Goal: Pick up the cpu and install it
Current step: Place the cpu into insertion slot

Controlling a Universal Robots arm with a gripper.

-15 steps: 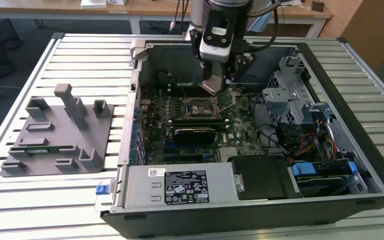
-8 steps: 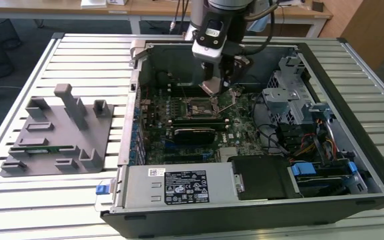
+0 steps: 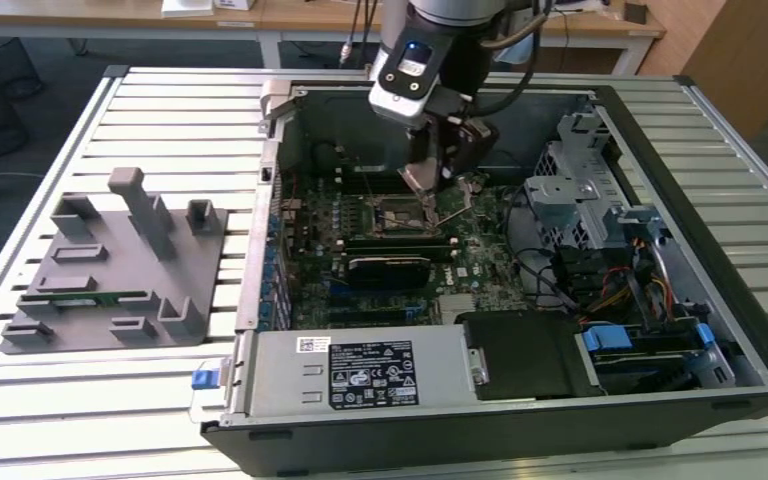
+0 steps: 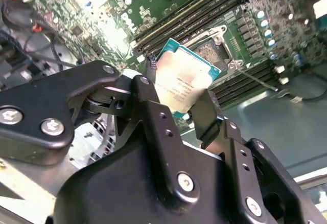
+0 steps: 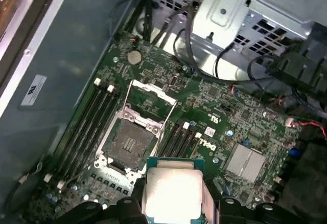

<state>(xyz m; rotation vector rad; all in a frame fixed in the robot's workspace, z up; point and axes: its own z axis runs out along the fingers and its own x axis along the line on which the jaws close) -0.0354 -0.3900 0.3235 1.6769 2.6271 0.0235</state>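
My gripper is shut on the cpu, a flat square chip with a silver-grey metal top and a thin teal rim. In the first wrist view the cpu hangs a little above the motherboard, just beside the open socket, whose metal load plate is flipped up. In the exterior view my gripper reaches down into the open computer case, right over the socket on the green motherboard.
Memory slots flank the socket on both sides. A metal drive cage with cables stands at the exterior view's right, a power supply at the front. A grey fixture with blocks lies outside the case at the exterior view's left.
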